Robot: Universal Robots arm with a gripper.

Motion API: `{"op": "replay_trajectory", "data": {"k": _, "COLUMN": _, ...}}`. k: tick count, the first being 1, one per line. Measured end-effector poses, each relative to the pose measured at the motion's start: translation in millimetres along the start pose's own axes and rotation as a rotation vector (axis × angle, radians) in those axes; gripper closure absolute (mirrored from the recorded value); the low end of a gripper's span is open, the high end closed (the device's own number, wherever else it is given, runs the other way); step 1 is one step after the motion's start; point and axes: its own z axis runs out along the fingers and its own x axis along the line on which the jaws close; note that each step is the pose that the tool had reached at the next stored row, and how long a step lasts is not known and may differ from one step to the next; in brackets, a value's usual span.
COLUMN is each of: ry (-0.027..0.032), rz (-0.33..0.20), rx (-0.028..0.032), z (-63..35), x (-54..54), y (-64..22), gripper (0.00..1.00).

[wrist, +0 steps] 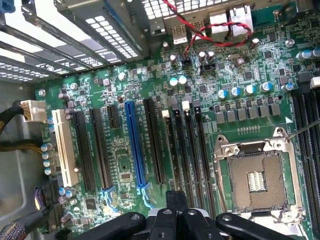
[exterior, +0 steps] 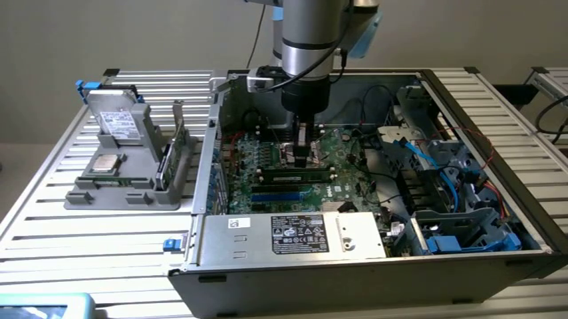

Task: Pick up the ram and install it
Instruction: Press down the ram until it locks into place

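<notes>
Vertically, the arm is lowered into the open computer case [exterior: 479, 219], and the gripper [exterior: 302, 159] is held just above the motherboard [exterior: 346, 149]. The ram [exterior: 296, 177] is seen standing on edge in a black slot directly beneath the fingertips. In the wrist view the gripper [wrist: 176, 212] is seen over the row of dark memory slots [wrist: 187, 150], beside the empty processor socket [wrist: 256, 180]. The jaws are drawn close together; the ram is not gripped.

Within the case, a silver power supply [exterior: 293, 234] with a white label is set along the near wall, and blue cables [exterior: 424, 156] and a red wire are bundled at the exterior view's right. A long blue slot [wrist: 134, 145] and a white slot [wrist: 65, 147] are laid out beside the black ones.

Outside the case, at the exterior view's left, a grey holder tray [exterior: 116, 193] is placed on the slatted table [exterior: 89, 246]. A silver processor chip [exterior: 106, 163], a hard drive [exterior: 118, 119] and an upright green expansion card [exterior: 180, 149] are kept in it.
</notes>
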Motion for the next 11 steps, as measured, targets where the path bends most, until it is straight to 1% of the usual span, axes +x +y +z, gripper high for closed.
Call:
{"op": "replay_trajectory", "data": {"k": 2, "ry": -0.0016, "rz": 0.021, "rx": -0.0022, "z": 0.0, "x": 0.0, "y": 0.0, "gripper": 0.89}}
{"op": "replay_trajectory", "data": {"k": 5, "ry": -0.0044, "rz": 0.057, "rx": -0.008, "z": 0.2, "x": 0.0, "y": 0.0, "gripper": 0.89}}
{"op": "replay_trajectory", "data": {"k": 6, "ry": -0.0062, "rz": 0.07, "rx": -0.0101, "z": 0.4, "x": 0.0, "y": 0.1, "gripper": 0.89}}
{"op": "replay_trajectory", "data": {"k": 7, "ry": -0.01, "rz": 0.08, "rx": -0.0126, "z": 0.5, "x": 0.1, "y": 0.1, "gripper": 0.89}}
{"op": "replay_trajectory", "data": {"k": 8, "ry": -0.0152, "rz": 0.088, "rx": -0.0141, "z": 0.6, "x": 0.0, "y": 0.1, "gripper": 0.89}}
{"op": "replay_trajectory", "data": {"k": 9, "ry": -0.0172, "rz": 0.098, "rx": -0.0149, "z": 0.7, "x": -0.1, "y": 0.1, "gripper": 0.89}}
{"op": "replay_trajectory", "data": {"k": 10, "ry": -0.0179, "rz": 0.107, "rx": -0.0133, "z": 0.8, "x": -0.1, "y": 0.1, "gripper": 0.89}}
{"op": "replay_trajectory", "data": {"k": 11, "ry": -0.0189, "rz": 0.115, "rx": -0.0099, "z": 0.8, "x": -0.1, "y": 0.1, "gripper": 0.89}}
